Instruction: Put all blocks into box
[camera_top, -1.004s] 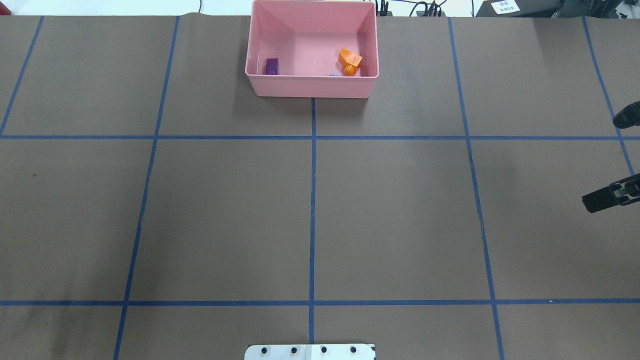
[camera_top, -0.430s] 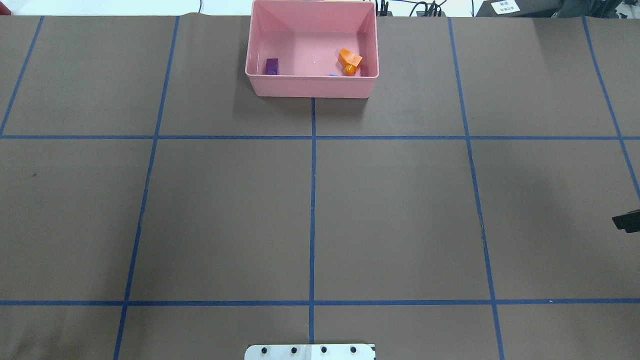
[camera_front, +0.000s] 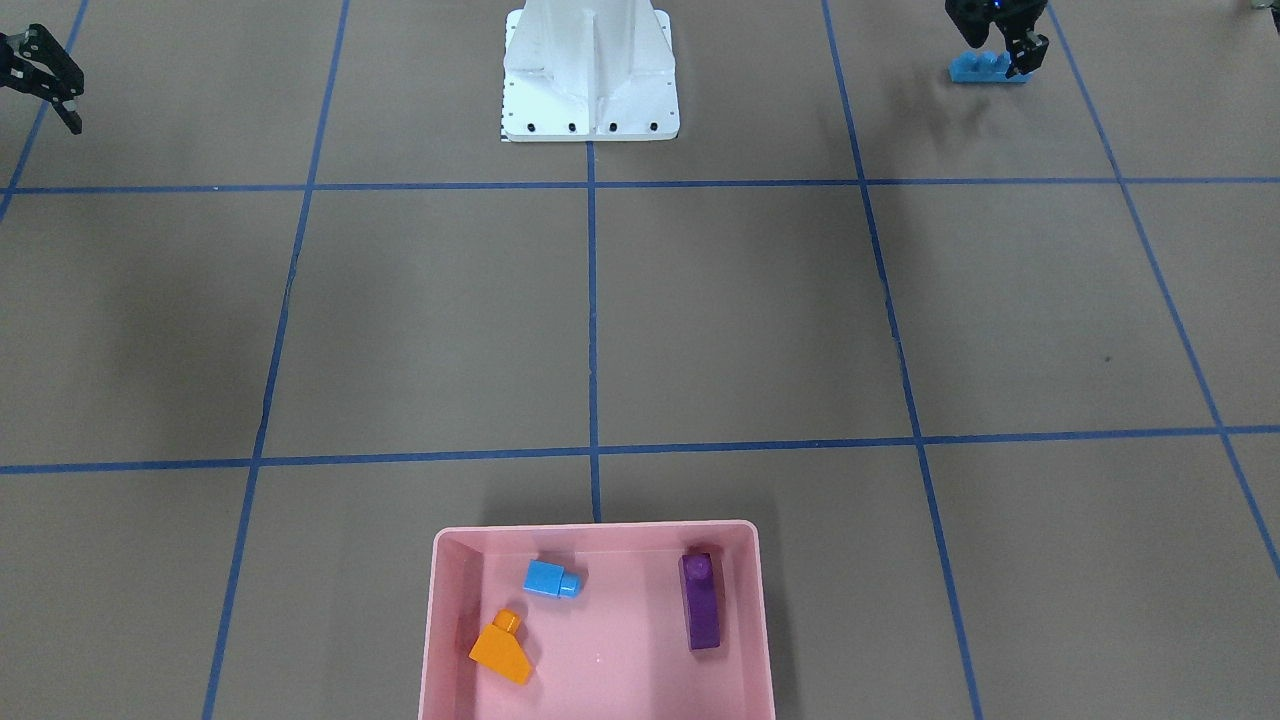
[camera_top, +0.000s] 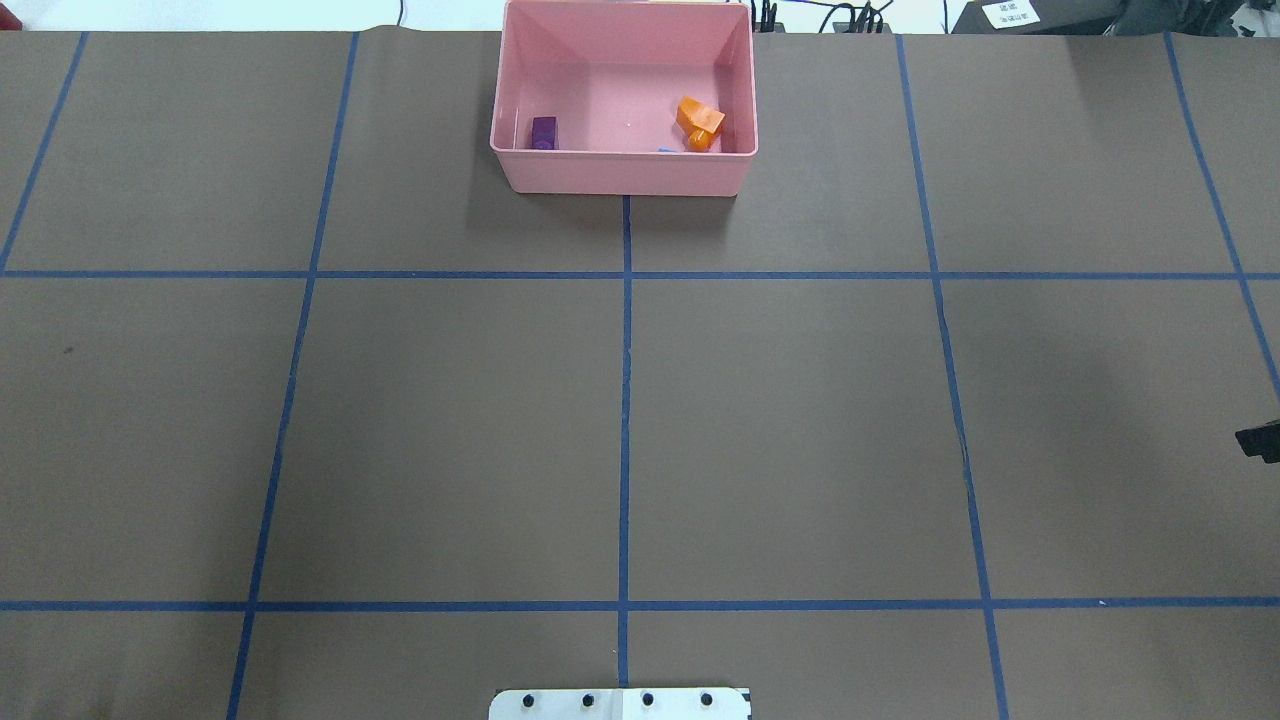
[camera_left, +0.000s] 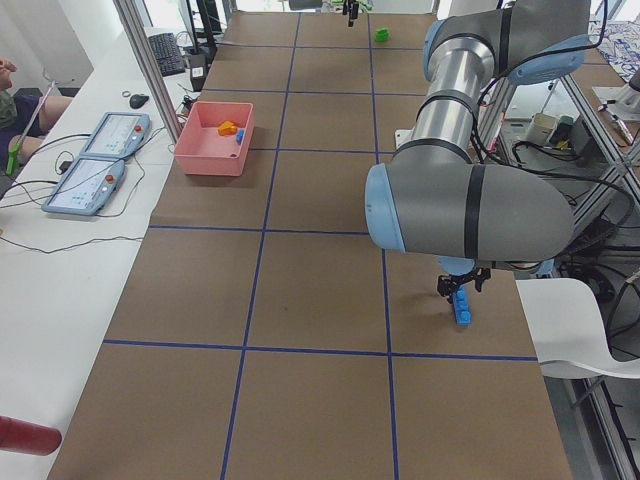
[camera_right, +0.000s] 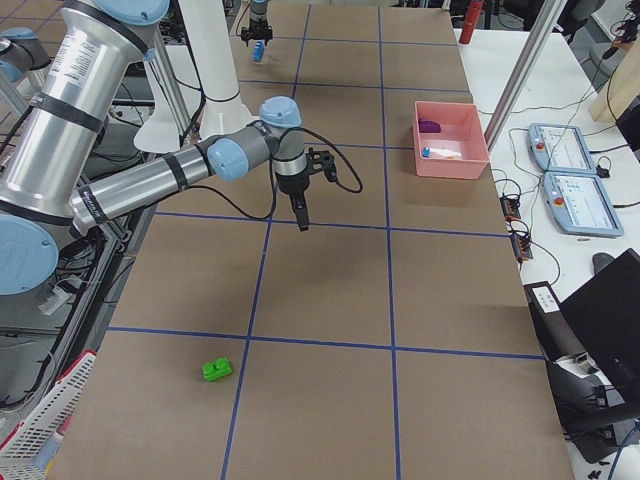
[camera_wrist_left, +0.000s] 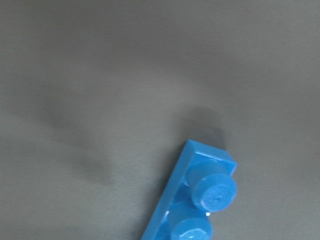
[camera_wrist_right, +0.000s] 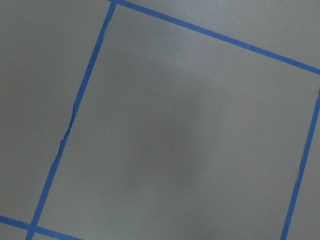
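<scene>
The pink box (camera_front: 440, 600) (camera_top: 620, 175) holds an orange sloped block (camera_front: 500, 650), a small blue cube block (camera_front: 552, 579) and a tall purple block (camera_front: 702, 605) lying flat. A long blue block (camera_front: 985, 69) (camera_wrist_left: 200, 200) lies on the table near the robot's left side. My left gripper (camera_front: 997, 45) (camera_left: 461, 290) hangs just over it, its fingers apart and looking open. A small green block (camera_right: 215, 370) (camera_left: 381, 34) sits alone near the table's right end. My right gripper (camera_front: 45, 85) (camera_right: 302, 205) hovers over bare table, open and holding nothing; only its tip (camera_top: 1258, 440) shows overhead.
The white robot base (camera_front: 590, 90) stands at the table's near edge between the arms. Blue tape lines grid the brown table. Two tablets (camera_left: 100, 150) and cables lie on a side bench beyond the box, with a seated person at the far end.
In the overhead view my right gripper has drawn back to the right, from well inside the frame to only a tip at the edge. The box and its blocks have not moved.
</scene>
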